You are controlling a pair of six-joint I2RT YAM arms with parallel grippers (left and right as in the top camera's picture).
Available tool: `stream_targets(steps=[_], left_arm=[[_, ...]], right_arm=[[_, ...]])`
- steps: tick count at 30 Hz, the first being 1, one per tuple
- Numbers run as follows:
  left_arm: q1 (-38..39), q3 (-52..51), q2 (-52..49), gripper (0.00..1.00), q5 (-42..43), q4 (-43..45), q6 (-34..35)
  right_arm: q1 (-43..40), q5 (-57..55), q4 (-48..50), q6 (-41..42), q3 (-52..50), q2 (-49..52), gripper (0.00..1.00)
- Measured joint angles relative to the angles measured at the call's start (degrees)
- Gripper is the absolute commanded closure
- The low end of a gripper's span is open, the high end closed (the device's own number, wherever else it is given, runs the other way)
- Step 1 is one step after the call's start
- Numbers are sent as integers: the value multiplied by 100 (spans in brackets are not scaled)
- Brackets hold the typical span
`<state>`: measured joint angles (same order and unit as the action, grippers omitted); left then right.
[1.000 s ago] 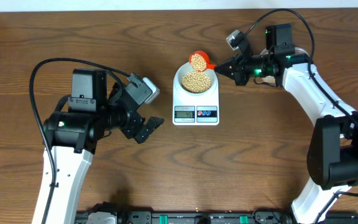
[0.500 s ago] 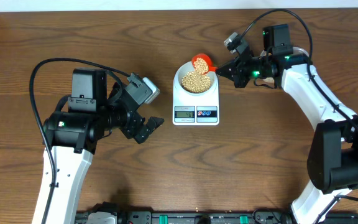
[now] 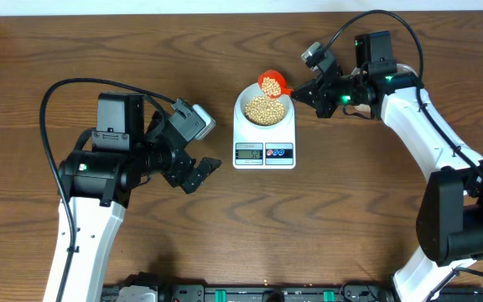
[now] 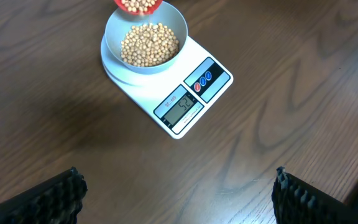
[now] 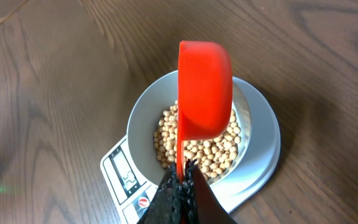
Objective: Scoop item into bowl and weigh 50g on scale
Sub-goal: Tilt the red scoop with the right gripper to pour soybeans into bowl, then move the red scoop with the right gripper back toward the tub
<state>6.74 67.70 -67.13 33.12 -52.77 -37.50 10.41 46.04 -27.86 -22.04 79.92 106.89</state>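
Wood table point(image 3: 350, 210): R gripper point(image 5: 180, 180) pinches scoop point(image 5: 205, 87) over bowl point(image 4: 112, 34); L gripper point(image 3: 199, 174) wide open.

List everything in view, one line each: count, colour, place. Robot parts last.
beans: many, tan-yellow, most in the bowl, some in the scoop
bowl: one, pale blue-white, on the scale
scale: one, white, mid-table between the arms
scoop: one, red-orange, tilted over the bowl
table: one, dark brown wood, under everything
left pincer: one, black, open and empty, left of the scale
right pincer: one, black, shut on the scoop's handle
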Motion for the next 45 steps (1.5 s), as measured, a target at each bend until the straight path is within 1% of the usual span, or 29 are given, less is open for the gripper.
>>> stream_targets(steps=[11, 19, 28, 35, 45], left_arm=[[0, 0, 0, 2, -2, 0, 0], [0, 0, 0, 2, -2, 0, 0], [0, 0, 0, 2, -2, 0, 0], [0, 0, 0, 2, -2, 0, 0], [0, 0, 0, 2, 0, 0, 0]], right_arm=[[0, 2, -39, 92, 0, -2, 99], [-7, 278, -42, 205, 0, -2, 99], [-125, 396, -44, 566, 0, -2, 99], [-407, 890, -15, 787, 0, -2, 99], [-1150, 1558, -13, 1132, 0, -2, 99]])
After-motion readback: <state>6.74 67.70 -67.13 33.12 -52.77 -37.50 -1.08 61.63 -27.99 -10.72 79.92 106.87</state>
